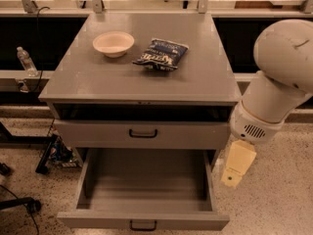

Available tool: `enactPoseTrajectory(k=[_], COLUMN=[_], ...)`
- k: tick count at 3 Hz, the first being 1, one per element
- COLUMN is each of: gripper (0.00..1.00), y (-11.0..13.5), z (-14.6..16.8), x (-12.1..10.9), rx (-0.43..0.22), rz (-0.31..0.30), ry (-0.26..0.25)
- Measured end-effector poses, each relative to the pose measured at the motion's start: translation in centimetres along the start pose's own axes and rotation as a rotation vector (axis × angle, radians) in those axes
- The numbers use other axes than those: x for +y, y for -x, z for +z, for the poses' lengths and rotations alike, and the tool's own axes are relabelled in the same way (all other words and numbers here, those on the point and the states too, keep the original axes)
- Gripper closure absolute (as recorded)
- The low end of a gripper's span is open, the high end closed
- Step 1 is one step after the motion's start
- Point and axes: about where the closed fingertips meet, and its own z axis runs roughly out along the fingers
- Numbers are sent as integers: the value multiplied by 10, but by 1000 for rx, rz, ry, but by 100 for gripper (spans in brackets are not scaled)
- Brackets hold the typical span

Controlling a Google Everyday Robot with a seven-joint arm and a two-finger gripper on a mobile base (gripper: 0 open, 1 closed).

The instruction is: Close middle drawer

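The middle drawer [143,220] is pulled far out at the bottom of the grey cabinet. Its low front panel has a small black handle [143,225], and its inside [144,180] is empty. Above it, the taller-fronted top drawer [142,134] with a larger black handle stands slightly out. My white arm [276,82] comes in from the right. Its cream-coloured gripper [234,168] hangs pointing down, just right of the open drawer's right side wall and apart from it. The lowest drawer is out of view.
On the cabinet top [98,77] lie a white bowl [113,43] and a dark chip bag [162,54]. A water bottle [25,60] stands on a rail at the left. Cables and a stand's base [29,204] lie on the floor at the left.
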Motion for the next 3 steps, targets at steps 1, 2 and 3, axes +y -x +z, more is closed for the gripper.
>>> enactPoseTrajectory(k=[1, 2, 3], gripper=[0, 0, 0], y=[0, 0, -2], z=[-3, -3, 20], x=[-1, -1, -1], rx=[1, 1, 0], rz=[-9, -9, 29], ry=[-4, -5, 22])
